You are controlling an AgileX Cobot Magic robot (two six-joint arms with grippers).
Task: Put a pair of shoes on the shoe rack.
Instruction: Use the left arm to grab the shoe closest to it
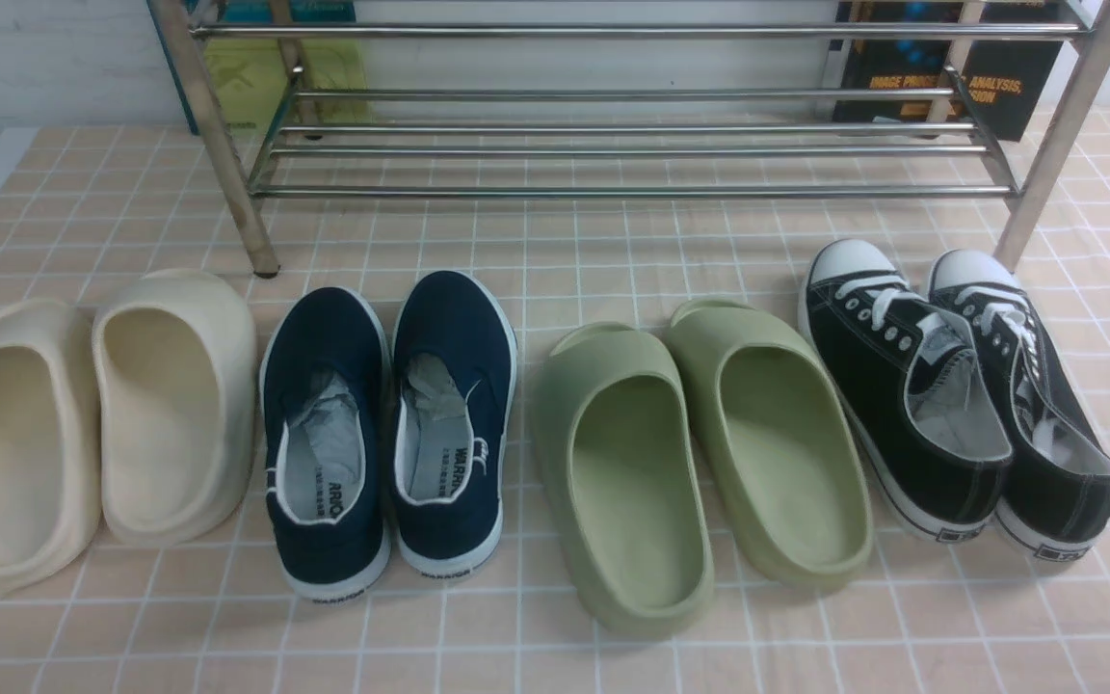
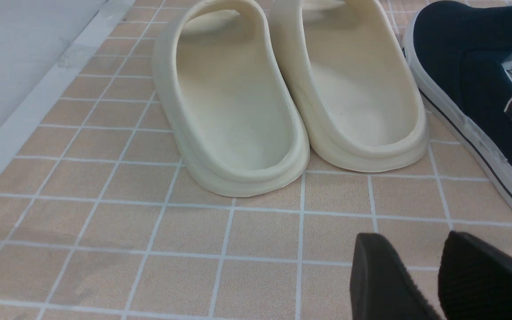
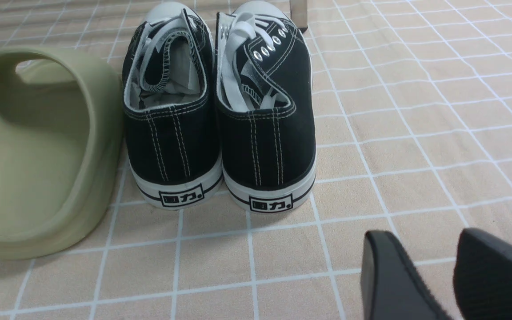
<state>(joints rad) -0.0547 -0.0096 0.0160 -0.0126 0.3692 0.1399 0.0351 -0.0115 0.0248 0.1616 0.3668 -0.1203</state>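
Closest to the lenses are my two end effectors. The left end effector shows only two black fingers, cut off by the frame edge. They are parted by a narrow gap with bare desk showing through, and they hold and touch nothing. The right end effector looks the same: fingers slightly apart, empty, hovering over the checked cloth.

From the front camera I can't make out either arm. A dark scrap in the bottom left corner is too small for me to identify.

The navy shoes stand side by side on the desk, heels towards me, between the cream slides and the green slides. They are in front of the shoe rack and not on it. Crumpled paper fills their toes and hides the insides, and I can read only part of the heel lettering. My left wrist camera catches just one navy shoe, cropped at the edge, near the cream slides.

The rack's upper part runs out of frame. Two books behind it are partly screened by its bars.

The black sneakers sit by the rack's right post. The right wrist camera sees their heels beside one green slide, which is cropped.
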